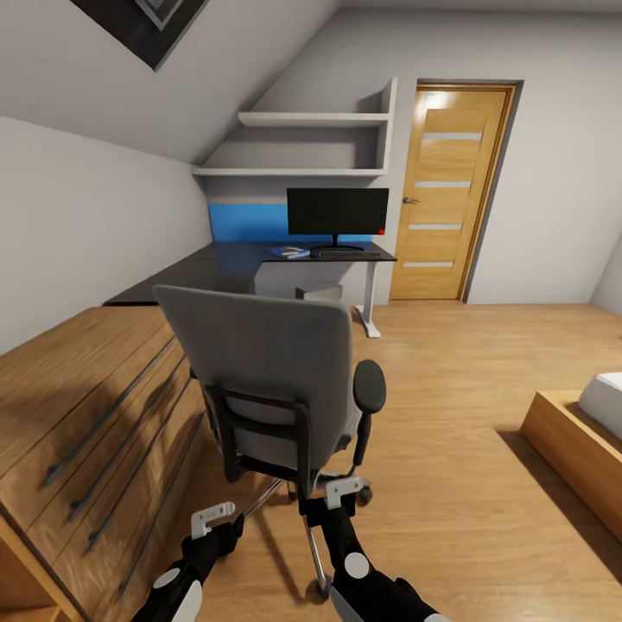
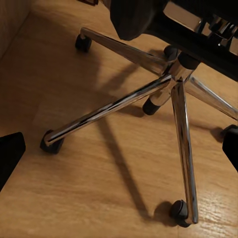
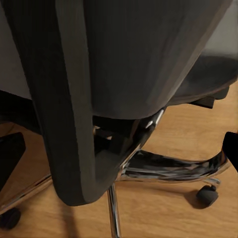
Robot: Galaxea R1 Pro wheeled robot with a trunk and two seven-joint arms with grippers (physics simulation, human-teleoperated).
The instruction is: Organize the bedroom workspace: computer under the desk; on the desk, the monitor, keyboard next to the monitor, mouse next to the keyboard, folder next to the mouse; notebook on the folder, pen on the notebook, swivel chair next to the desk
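Observation:
The grey swivel chair [image 1: 263, 350] stands mid-floor with its back to me, well short of the black-topped desk [image 1: 229, 259]. Far back on the desk stand the monitor [image 1: 337, 212], the dark keyboard [image 1: 350, 255] in front of it, and the blue folder [image 1: 289, 252] with something pale on top. Mouse and pen are too small to make out. My left gripper [image 1: 212, 518] hangs open low behind the chair, over its silver base [image 2: 124, 99]. My right gripper [image 1: 344, 491] is open just behind the black back frame [image 3: 69, 114], apart from it.
A light wood cabinet [image 1: 86, 415] with long bar handles runs along the left wall beside the chair. An oak door [image 1: 449, 190] is at the back right, and a bed corner [image 1: 587, 432] at the right. Open wood floor [image 1: 449, 389] lies right of the chair.

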